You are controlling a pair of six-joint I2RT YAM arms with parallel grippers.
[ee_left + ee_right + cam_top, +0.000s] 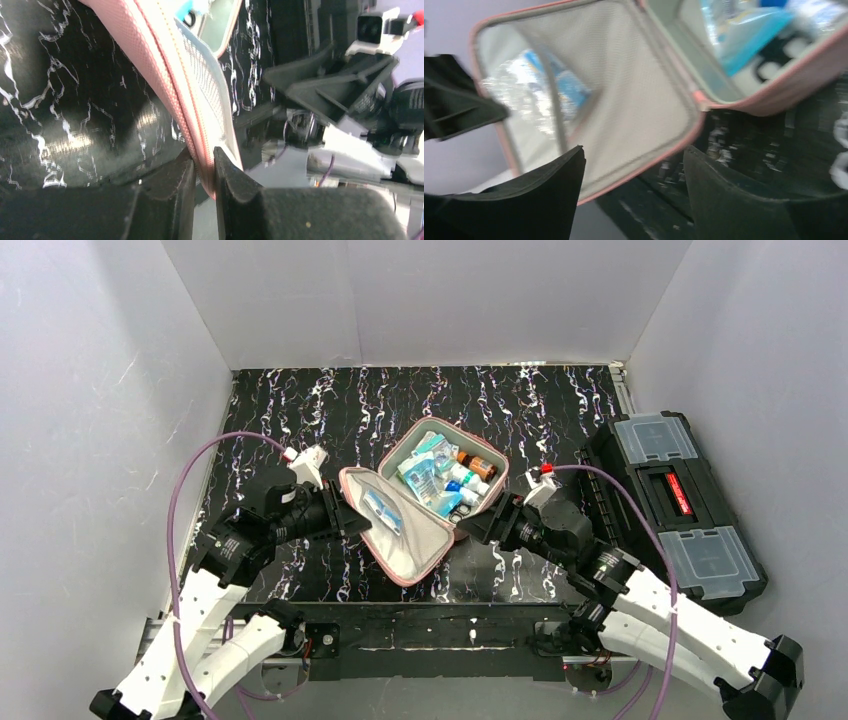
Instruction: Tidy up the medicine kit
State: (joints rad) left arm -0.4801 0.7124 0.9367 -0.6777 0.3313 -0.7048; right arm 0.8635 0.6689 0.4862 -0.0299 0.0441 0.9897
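Medicine kit (412, 545): pink woven zip case, rounded-square, smooth grey lining. Lies mid-table, lid hinged open toward near-left. Tabletop (300, 410): glossy black, white marble veining. Left gripper (205, 167) pinches lid's pink zip rim. Right gripper (634, 165) spread wide, just beside kit's near-right edge.

your medicine kit (420, 545) lies spread mid-table (400, 405), with the lid half to the near left and the base half behind it to the right. bottles and packets (450, 475) sit in the base, and one packet (383, 510) sits in the lid. the lid's left rim lies between the fingers of your left gripper (204, 165). your right gripper (478, 527) is just right of the kit's near corner. the toolbox (680, 505) stands at the far right, well apart from the kit.
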